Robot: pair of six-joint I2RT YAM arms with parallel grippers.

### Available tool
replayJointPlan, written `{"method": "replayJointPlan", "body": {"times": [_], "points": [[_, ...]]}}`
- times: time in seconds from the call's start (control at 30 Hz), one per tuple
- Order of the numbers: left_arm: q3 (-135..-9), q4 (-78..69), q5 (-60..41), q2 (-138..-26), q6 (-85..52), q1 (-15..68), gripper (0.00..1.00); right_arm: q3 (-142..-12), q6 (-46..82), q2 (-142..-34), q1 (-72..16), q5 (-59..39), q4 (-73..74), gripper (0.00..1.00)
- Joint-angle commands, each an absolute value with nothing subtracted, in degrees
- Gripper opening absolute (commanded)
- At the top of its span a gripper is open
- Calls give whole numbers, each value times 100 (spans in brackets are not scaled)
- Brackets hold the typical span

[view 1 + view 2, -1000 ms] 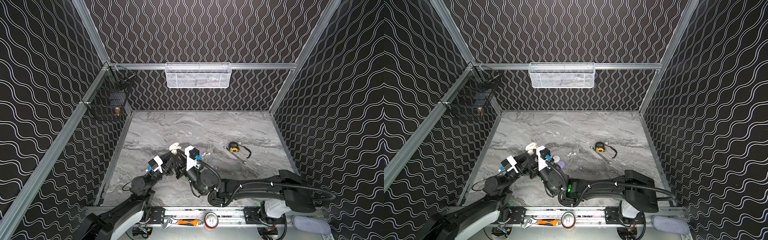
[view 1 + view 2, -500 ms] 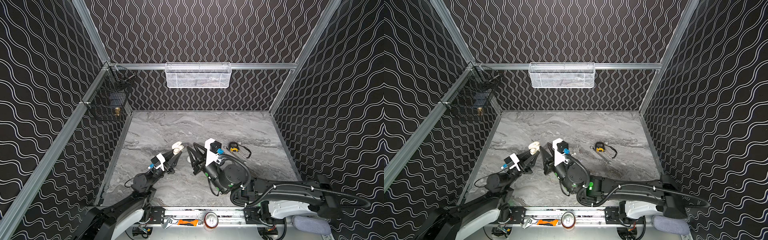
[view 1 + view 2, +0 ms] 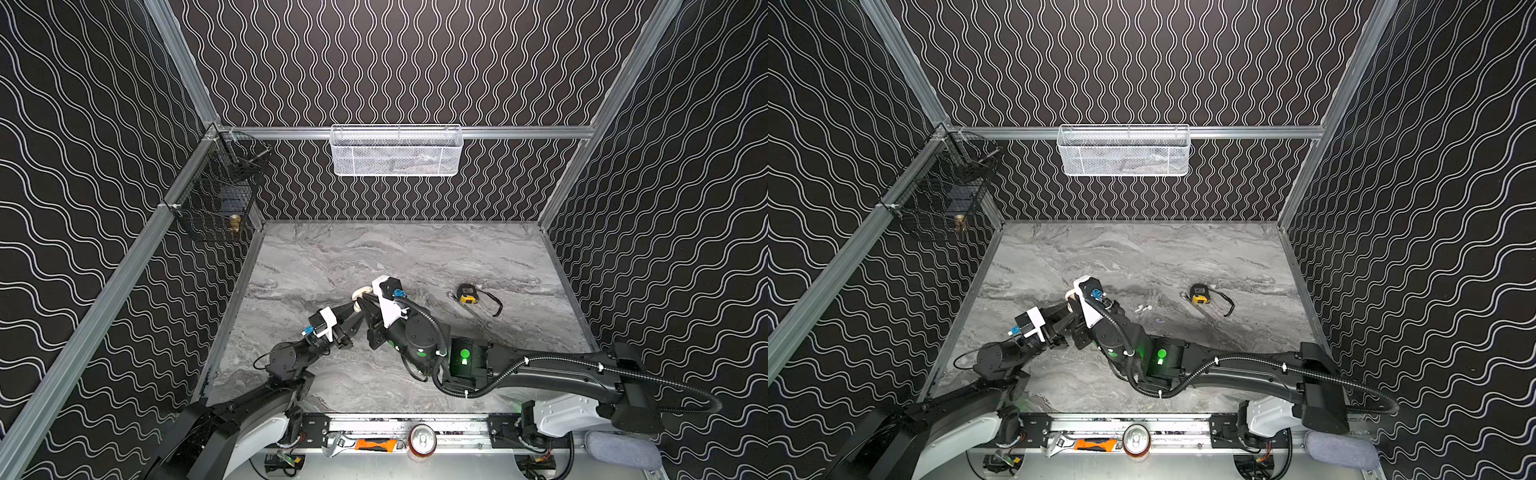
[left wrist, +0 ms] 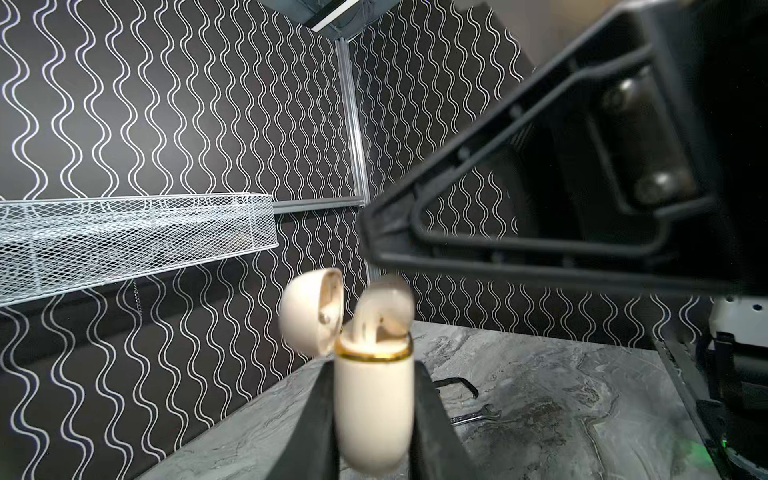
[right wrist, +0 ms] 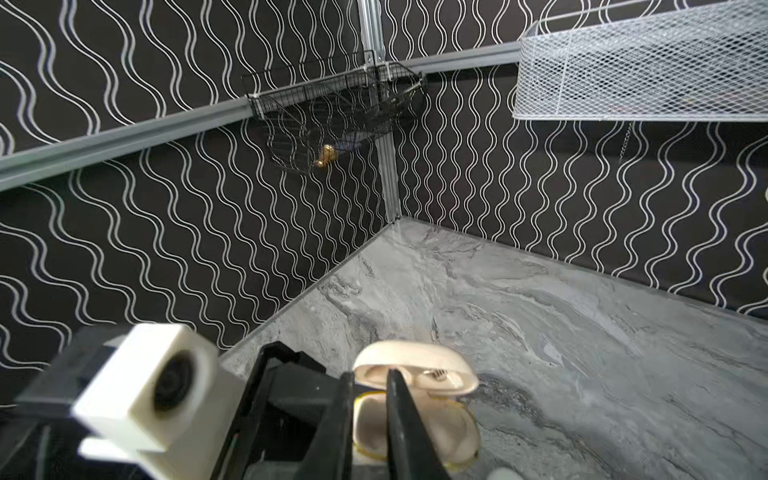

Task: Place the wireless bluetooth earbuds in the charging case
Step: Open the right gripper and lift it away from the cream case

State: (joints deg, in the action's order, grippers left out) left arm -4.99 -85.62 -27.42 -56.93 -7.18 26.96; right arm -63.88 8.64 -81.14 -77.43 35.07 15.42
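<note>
Left hand [image 4: 372, 365] clamped on cream charging case [image 4: 374, 415], lid open, raised off desk [image 3: 1142, 257]. Right hand [image 5: 370, 376] slightly open just over case mouth. Cream earbud [image 4: 384, 307] partly in case, blurred; contact with right hand unclear. White earbuds [image 3: 1142, 308] loose on desk.

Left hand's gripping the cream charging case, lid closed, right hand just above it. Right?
No: the lid is open, swung back on its hinge, with an earbud sticking out of the cream charging case; the left wrist view shows it. The left hand does grip the case, and the right hand is just above it.
</note>
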Motion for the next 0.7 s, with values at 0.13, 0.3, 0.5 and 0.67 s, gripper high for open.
{"method": "replayJointPlan", "body": {"times": [0.13,0.3,0.5,0.67], "points": [[-563,-8868,-2905,-5668,-740,2704,0,-6152,1160,-8077,-7627,3292,1597,15],[-563,-8868,-2930,-5660,-732,2711,0,-6132,1094,-8080,-7628,3363,1498,15],[-630,-8866,-3059,-5820,-712,2714,0,-6253,751,-7355,-7576,3472,1224,22],[-759,-8858,-3420,-6004,-662,2765,0,-6857,856,-6998,-6638,2772,-109,34]]}}
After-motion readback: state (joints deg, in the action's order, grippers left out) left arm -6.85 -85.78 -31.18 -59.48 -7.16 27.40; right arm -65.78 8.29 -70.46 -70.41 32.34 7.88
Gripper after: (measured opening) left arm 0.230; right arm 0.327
